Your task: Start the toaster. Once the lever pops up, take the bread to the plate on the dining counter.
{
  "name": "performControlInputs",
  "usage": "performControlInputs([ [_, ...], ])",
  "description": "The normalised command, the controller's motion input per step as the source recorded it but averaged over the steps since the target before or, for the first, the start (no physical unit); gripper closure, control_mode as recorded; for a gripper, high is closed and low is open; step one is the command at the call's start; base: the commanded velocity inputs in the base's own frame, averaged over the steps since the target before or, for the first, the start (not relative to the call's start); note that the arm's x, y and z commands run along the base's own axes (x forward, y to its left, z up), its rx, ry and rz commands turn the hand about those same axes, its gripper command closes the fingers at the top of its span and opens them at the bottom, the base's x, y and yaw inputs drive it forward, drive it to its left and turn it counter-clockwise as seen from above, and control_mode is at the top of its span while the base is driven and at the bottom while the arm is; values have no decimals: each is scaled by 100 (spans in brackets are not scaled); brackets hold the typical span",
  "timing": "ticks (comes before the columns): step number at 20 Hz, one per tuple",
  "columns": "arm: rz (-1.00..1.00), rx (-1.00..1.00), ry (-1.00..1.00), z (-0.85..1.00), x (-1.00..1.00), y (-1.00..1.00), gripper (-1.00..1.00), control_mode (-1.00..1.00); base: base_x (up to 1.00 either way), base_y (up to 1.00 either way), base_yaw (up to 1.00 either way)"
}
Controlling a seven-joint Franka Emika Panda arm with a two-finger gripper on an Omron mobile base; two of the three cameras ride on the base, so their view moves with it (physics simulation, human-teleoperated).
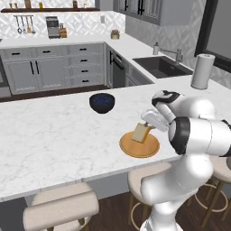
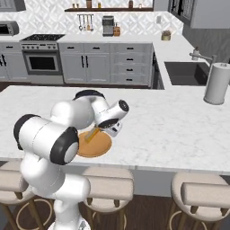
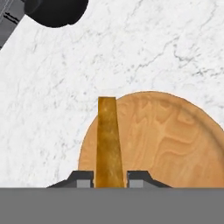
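Over the dining counter [image 1: 54, 135], my gripper [image 3: 110, 180] carries the bread [image 1: 140, 132], with the two finger tips closed narrowly on the slice's flat faces. The slice appears edge-on in the hand view as an orange-brown strip rising between the tips. It hangs tilted above the plate [image 1: 151, 149], with its lower corner low over the wood-like surface; whether it already touches cannot be told from these views. The plate lies flat near the counter's overhanging edge, above the stools [image 2: 108, 182], and a dark blue bowl [image 1: 102, 102] sits well apart from it on the far side. In my judgement the step in hand is the set-down. To do it well, I should lower the slice until its bottom edge bears on the plate near the centre, not at the rim. I should then lean the bread toward flat before parting the tips, so that it settles onto the wood and does not tip off toward the marble. I should lift straight away only once the tips are free of both faces.
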Motion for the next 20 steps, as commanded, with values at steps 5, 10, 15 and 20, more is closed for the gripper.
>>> performControlInputs([
  [5,0,0,15,-55,-1,23,100,-100,0,0,0],
  [10,0,0,6,-43,-5,35,100,-100,0,0,0],
  [15,0,0,1,-46,-34,42,-100,-100,0,0,0],
  [20,0,0,0,-33,-38,37,-100,-100,0,0,0],
])
